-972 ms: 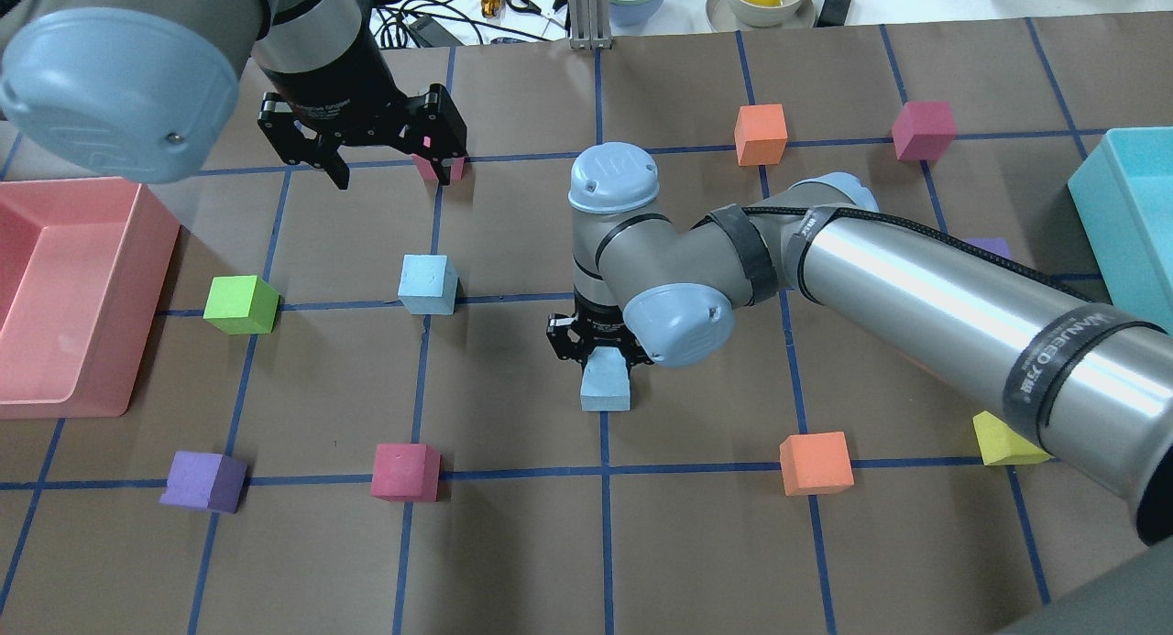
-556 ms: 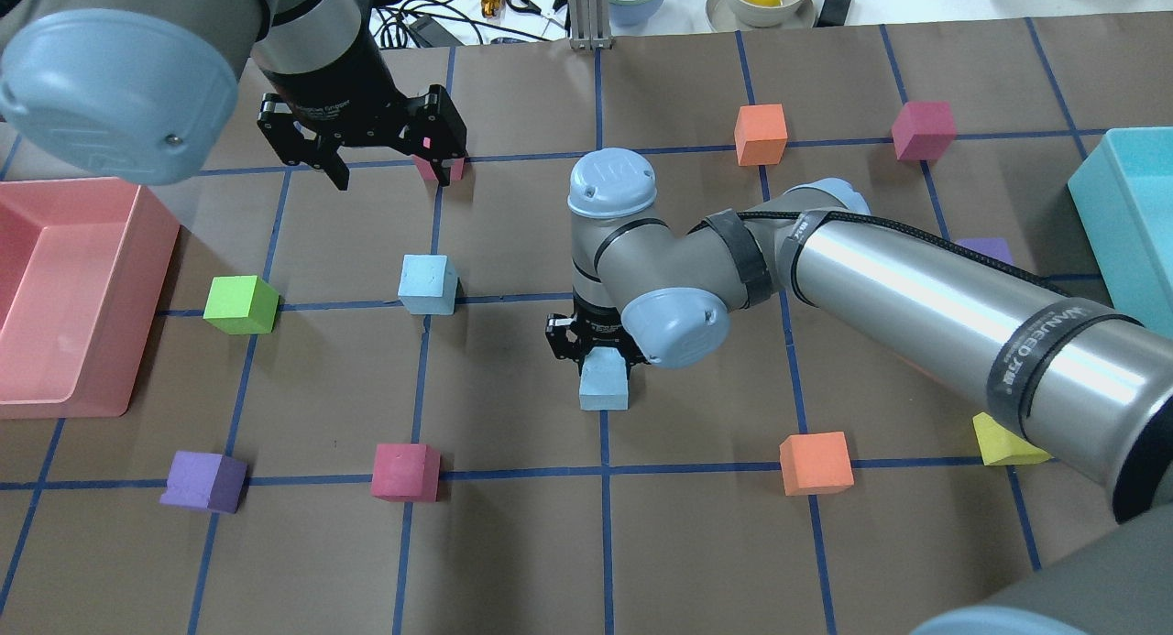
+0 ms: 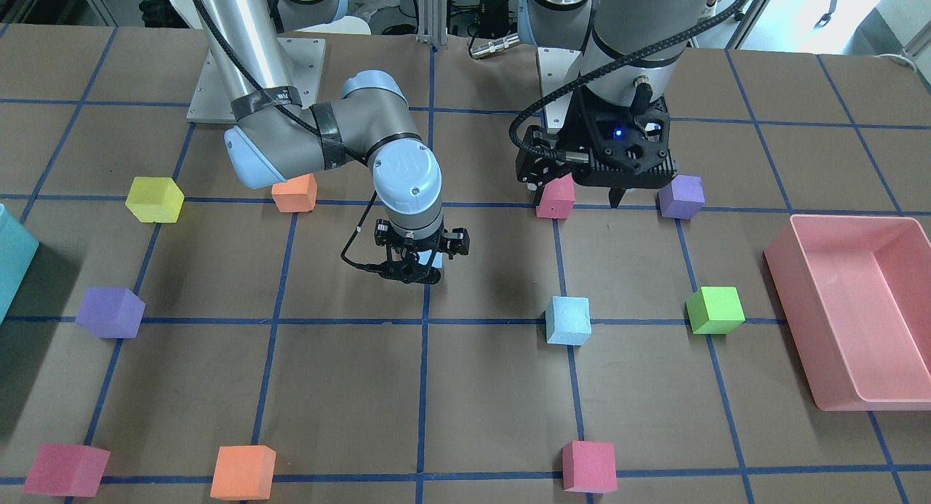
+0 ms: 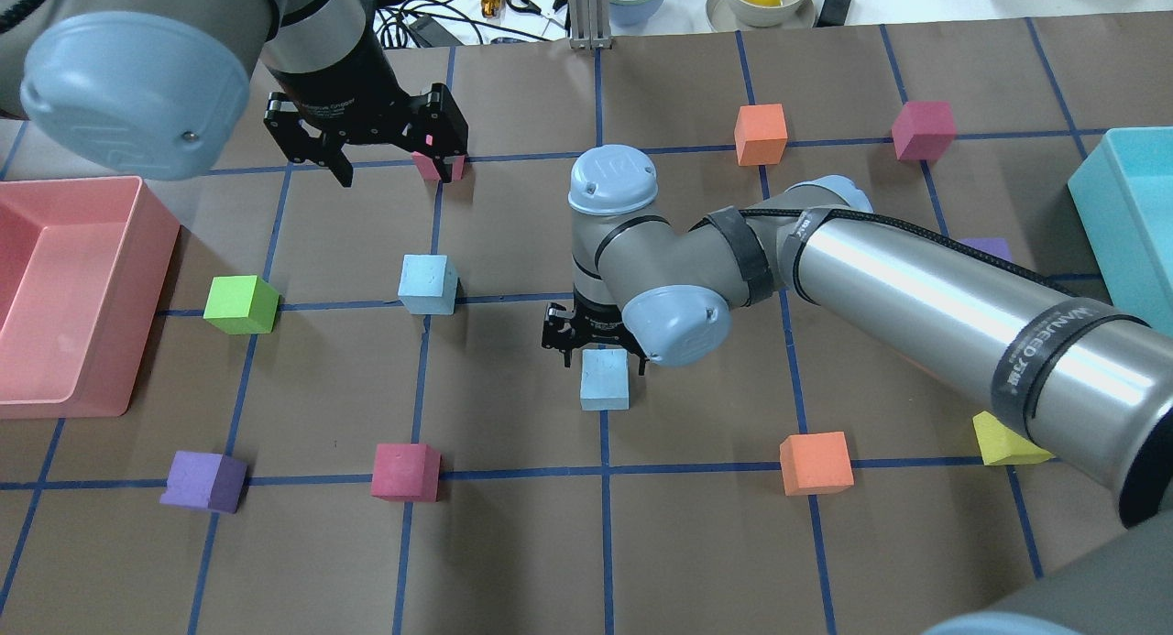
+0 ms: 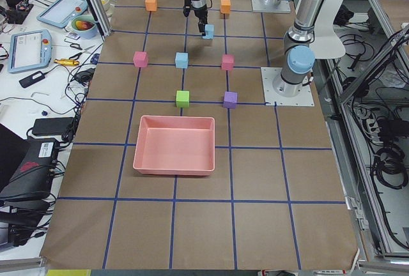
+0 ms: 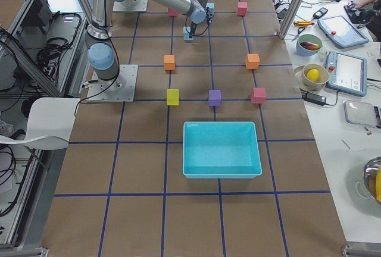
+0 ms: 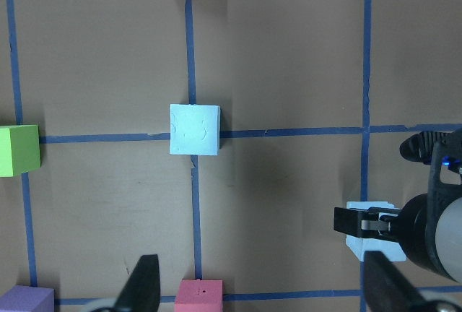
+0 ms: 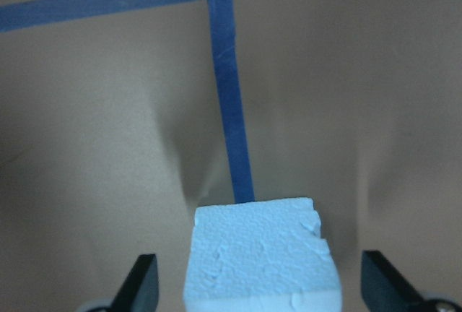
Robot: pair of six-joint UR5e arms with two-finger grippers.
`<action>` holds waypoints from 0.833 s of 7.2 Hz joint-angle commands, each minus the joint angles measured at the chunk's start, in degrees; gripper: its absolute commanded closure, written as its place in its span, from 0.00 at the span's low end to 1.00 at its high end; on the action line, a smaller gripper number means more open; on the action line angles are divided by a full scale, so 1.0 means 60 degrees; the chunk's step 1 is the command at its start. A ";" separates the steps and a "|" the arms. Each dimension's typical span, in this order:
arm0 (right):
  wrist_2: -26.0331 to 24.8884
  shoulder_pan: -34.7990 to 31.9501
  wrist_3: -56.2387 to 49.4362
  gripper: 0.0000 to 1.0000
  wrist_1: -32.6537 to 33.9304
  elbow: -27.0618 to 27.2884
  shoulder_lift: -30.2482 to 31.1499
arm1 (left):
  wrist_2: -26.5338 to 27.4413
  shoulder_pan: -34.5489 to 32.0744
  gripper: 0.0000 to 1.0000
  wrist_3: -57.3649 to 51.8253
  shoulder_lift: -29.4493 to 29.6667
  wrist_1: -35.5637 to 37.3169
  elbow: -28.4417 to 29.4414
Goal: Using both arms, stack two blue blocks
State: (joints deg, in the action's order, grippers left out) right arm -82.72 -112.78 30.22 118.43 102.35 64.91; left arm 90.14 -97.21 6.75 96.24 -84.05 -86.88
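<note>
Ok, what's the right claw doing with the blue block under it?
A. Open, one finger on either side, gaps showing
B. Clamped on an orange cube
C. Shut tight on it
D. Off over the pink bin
A: in the right wrist view the right claw stands open, and its fingers sit clear of both sides of the blue block, with a gap on each side.

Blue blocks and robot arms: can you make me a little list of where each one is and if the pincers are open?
first blue block: alone on the table, nothing touching it
second blue block: on a blue tape line, between the right pincer's fingers
right pincer: open, with a gap on each side of that block
left pincer: open, empty, up by a pink block
stacked: not yet
</note>
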 commanded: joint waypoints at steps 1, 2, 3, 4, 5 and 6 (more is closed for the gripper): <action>-0.0129 0.0425 -0.0129 0.00 -0.0239 -0.0052 0.0616 | 0.0006 0.0058 0.00 -0.0215 0.0758 0.1211 -0.0705; -0.0101 0.1066 -0.0696 0.00 -0.0922 -0.0095 0.1056 | 0.0006 0.0160 0.00 -0.0464 0.1081 0.2193 -0.1232; -0.0129 0.1725 -0.1803 0.00 -0.1422 -0.0096 0.1539 | -0.0023 0.0378 0.00 -0.0597 0.1534 0.3362 -0.1803; -0.0144 0.2254 -0.2162 0.00 -0.1746 -0.0125 0.2008 | 0.0006 0.0482 0.00 -0.0699 0.1901 0.4520 -0.2302; -0.0144 0.2549 -0.2253 0.00 -0.2127 -0.0255 0.2303 | 0.0006 0.0701 0.00 -0.0831 0.2209 0.4763 -0.2553; -0.0188 0.2581 -0.2733 0.00 -0.2246 -0.0474 0.2596 | 0.0021 0.0877 0.00 -0.0876 0.2502 0.4766 -0.2527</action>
State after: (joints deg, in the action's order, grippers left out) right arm -83.62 -98.72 16.95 106.78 100.86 77.90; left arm 90.18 -93.38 2.12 108.77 -57.31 -101.04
